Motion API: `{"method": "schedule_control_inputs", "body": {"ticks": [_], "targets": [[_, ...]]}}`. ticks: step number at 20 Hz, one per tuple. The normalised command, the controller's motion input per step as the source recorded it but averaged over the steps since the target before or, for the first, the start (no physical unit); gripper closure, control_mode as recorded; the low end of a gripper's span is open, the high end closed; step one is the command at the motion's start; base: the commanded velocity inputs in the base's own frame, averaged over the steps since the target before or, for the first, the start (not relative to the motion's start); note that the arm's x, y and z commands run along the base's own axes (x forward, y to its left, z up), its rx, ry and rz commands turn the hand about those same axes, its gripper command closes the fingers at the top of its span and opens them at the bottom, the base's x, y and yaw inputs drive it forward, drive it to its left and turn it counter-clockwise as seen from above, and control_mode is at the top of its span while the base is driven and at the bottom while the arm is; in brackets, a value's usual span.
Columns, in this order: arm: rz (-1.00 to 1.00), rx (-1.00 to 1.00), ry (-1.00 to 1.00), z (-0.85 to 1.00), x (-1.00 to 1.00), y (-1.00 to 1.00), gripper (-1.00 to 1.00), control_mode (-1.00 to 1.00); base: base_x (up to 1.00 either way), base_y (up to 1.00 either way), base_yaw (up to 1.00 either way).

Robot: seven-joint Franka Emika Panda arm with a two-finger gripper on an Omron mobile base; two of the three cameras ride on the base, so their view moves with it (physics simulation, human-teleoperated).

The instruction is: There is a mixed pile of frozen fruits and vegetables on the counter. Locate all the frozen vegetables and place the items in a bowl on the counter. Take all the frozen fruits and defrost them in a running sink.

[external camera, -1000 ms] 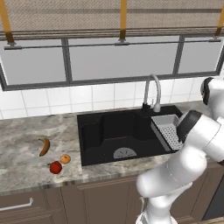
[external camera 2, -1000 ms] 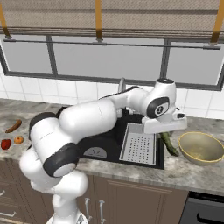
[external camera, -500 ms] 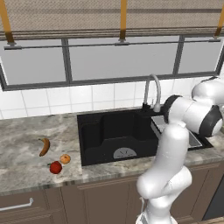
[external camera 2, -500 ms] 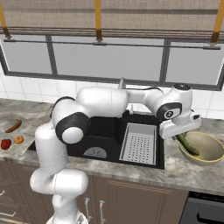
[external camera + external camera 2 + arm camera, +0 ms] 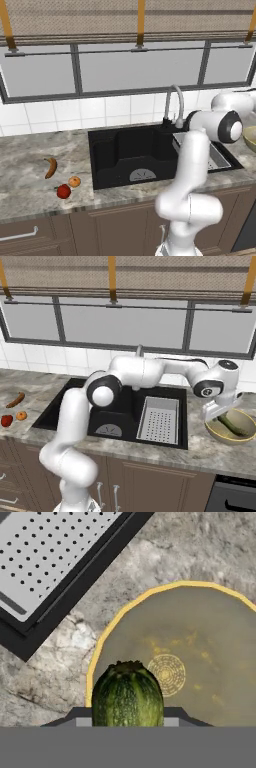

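Note:
A slim dark green frozen vegetable (image 5: 127, 696) fills the space between my gripper's (image 5: 127, 718) fingers, and the gripper is shut on it. It hangs just over the near rim of the pale yellow bowl (image 5: 125, 610). From the right base, the gripper (image 5: 220, 414) is low over the bowl (image 5: 239, 439) with the vegetable (image 5: 232, 425) slanting down into it. The frozen fruits lie far left on the counter (image 5: 25, 155): a curved banana (image 5: 50, 167), a small orange (image 5: 74, 181) and a red apple (image 5: 63, 191). The black sink (image 5: 127, 148) with its grey tap (image 5: 175, 104) sits between them and the bowl.
A grey perforated tray (image 5: 159, 419) rests in the sink's right side, right beside the bowl, and its corner (image 5: 50, 557) is close to the gripper. My own white arm (image 5: 150, 370) stretches across the sink. The tiled wall and window stand behind.
The arm has swung right, carrying the green vegetable from the counter beside the sink tray to above the bowl. The fruits have not moved.

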Motion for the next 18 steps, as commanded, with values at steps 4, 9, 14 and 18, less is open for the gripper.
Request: {"method": "schedule_control_inputs", "body": {"ticks": [4, 9, 14, 18], "targets": [[0.08, 0.00, 0.06, -0.23, 0.12, -0.14, 1.00, -1.00, 0.00, 0.00, 0.00], [0.06, -0.02, 0.06, -0.24, 0.21, 0.09, 1.00, -1.00, 0.00, 0.00, 0.00], [0.06, -0.01, 0.01, -0.16, 0.35, 0.14, 1.00, -1.00, 0.00, 0.00, 0.00], [0.01, -0.06, 0.00, -0.28, 0.04, 0.09, 1.00, -1.00, 0.00, 0.00, 0.00]]}}
